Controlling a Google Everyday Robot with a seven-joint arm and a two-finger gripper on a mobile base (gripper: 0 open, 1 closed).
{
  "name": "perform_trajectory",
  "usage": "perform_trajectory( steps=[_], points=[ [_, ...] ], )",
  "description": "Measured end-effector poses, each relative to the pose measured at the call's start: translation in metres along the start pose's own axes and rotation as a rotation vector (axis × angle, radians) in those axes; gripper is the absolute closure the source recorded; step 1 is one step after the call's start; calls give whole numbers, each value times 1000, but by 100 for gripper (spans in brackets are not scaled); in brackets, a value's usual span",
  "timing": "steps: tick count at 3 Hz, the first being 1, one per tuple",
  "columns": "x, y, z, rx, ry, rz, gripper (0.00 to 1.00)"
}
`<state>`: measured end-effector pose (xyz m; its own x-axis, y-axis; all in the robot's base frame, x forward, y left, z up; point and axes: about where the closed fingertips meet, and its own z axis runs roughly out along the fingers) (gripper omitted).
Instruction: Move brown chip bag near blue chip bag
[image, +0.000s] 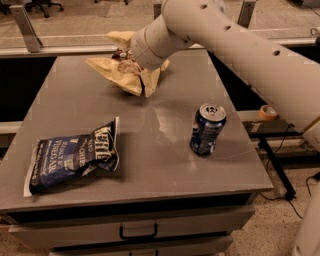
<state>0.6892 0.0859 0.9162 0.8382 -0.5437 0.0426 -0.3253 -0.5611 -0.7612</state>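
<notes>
Camera view: the robot's end effector (131, 65) hovered at the far edge of the grey table (150, 125), spread wide and straddling the brown chip bag (112, 71) without gripping it. The blue chip bag (72, 157) lay well apart at the near left, with a blue soda can (206, 129) standing upright to the right.

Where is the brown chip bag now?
In the camera view, the brown chip bag is at the table's far side, under the gripper, beyond the soda can.

Grey drawer table (150, 160); speckled floor (265, 230); perhaps office chairs (46, 6) behind.
</notes>
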Motion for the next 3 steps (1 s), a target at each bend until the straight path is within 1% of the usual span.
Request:
perform_trajectory(
  steps=[1,2,3],
  points=[
    [8,3,18,5,-7,-24,19],
    [10,-1,21,-4,-11,-60,41],
    [5,-8,21,-14,-33,-116,65]
  ],
)
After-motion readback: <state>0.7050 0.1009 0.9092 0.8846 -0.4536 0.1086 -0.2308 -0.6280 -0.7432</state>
